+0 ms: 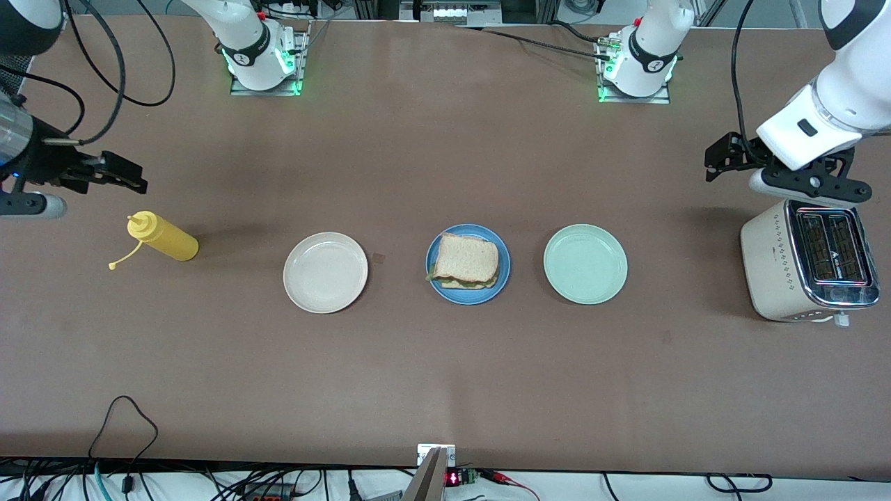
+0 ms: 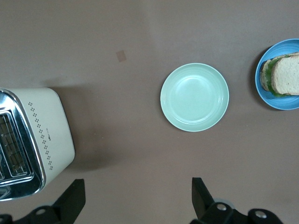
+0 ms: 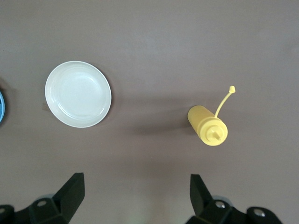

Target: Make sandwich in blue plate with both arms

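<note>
- Two bread slices with green lettuce between them make the sandwich point(image 1: 464, 261), which lies on the blue plate point(image 1: 437, 282) at the middle of the desk point(image 1: 445, 376).
- Beside the blue plate, toward the left arm's end, sits a mint-green plate point(image 1: 585, 264); toward the right arm's end sits a cream-white plate point(image 1: 325, 272). Neither carries anything.
- Toward the left arm's end of the desk stands a cream toaster point(image 1: 807, 261) with chrome top and two slots.
- Toward the right arm's end a yellow squeeze bottle point(image 1: 163, 237) stands upright, its cap dangling on a thin strap.
- Left hand point(image 2: 138, 200) hangs over bare desk just beside the toaster, fingers spread wide and holding nothing.
- Right hand point(image 3: 135, 198) hangs over the desk near the yellow bottle, fingers also spread wide and holding nothing.
- Both hands are well apart from the sandwich.
</note>
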